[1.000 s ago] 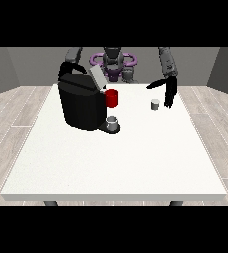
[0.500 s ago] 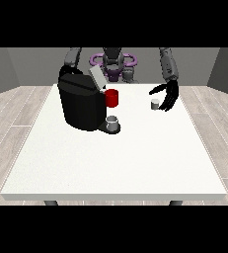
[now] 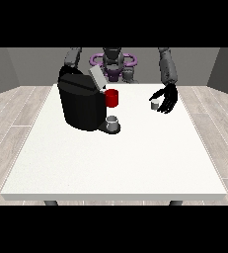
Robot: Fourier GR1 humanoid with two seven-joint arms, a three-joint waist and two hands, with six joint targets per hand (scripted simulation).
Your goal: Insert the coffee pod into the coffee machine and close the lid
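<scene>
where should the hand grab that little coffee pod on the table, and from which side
Probably the side wall of the coffee pod, thumb on one side and fingers opposite. It stands upright, small and round, apart from the coffee machine. The hand at the view's right is already beside it, fingers curved toward it, so come in from that side.

The pod [image 3: 155, 104] is a small pale grey cup standing upright on the white desk [image 3: 115, 158], toward the far edge and to the view's right. It is well apart from the machine [image 3: 83, 104], which is a bulky black block on the desk's far left part. The machine's grey lid [image 3: 96, 77] is raised and tilted, hinged at the top. A red part [image 3: 112, 98] juts from the machine's side that faces the pod. Below it, a small grey cup [image 3: 113, 121] sits upright on the machine's dark base.
</scene>
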